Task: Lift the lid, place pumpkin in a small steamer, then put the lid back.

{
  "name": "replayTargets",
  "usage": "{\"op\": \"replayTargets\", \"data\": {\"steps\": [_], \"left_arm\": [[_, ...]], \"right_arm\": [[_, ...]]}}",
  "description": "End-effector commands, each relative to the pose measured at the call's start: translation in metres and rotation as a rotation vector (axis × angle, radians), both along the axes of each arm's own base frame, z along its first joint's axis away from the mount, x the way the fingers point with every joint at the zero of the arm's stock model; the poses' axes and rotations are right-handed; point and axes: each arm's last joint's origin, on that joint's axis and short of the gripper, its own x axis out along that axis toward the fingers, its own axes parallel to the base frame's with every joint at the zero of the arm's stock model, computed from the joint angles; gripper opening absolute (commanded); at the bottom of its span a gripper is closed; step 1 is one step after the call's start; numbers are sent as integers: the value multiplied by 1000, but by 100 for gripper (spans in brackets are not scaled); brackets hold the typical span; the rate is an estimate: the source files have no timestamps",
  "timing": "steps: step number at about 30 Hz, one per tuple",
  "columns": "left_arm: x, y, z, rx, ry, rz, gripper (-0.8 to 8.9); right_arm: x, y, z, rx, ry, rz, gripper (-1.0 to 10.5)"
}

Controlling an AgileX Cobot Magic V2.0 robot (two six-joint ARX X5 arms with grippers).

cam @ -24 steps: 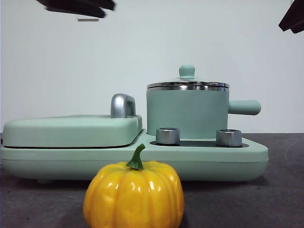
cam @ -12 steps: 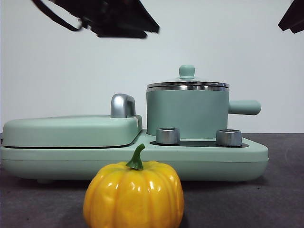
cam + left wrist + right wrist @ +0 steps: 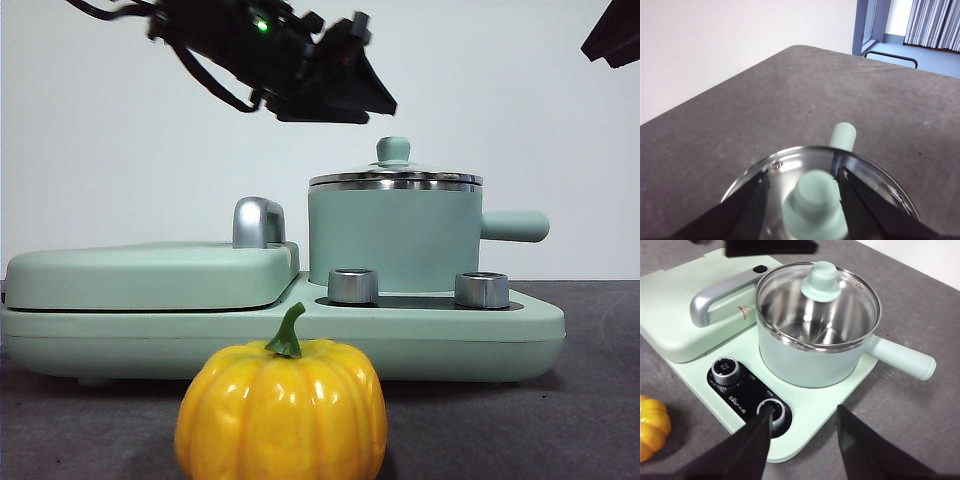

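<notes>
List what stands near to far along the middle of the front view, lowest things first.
Pumpkin → steel control knob → small steamer with the lid on it; left hand hovers above, open.

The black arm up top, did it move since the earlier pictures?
Yes. The left gripper has come in from the top left corner, down and right toward the lid's knob, hanging just above it with open jaws.

I see soft, even light everywhere. The pumpkin (image 3: 282,410) has white shiny spots on top. The lid (image 3: 818,299) glints at its steel rim. In my left wrist picture, the lid's knob (image 3: 815,204) looks blurry up close.
</notes>
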Motion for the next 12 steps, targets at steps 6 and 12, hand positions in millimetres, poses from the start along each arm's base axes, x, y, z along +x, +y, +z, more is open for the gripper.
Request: {"op": "replayTargets", "data": {"steps": [6,12], "left_arm": [[8,-22,-6,2,2,-29,220],[12,-25,-17,21,28,-28,220]], "right_arm": [[0,1,6,17,-11,4,206],[0,1,6,17,-11,4,206]]}}
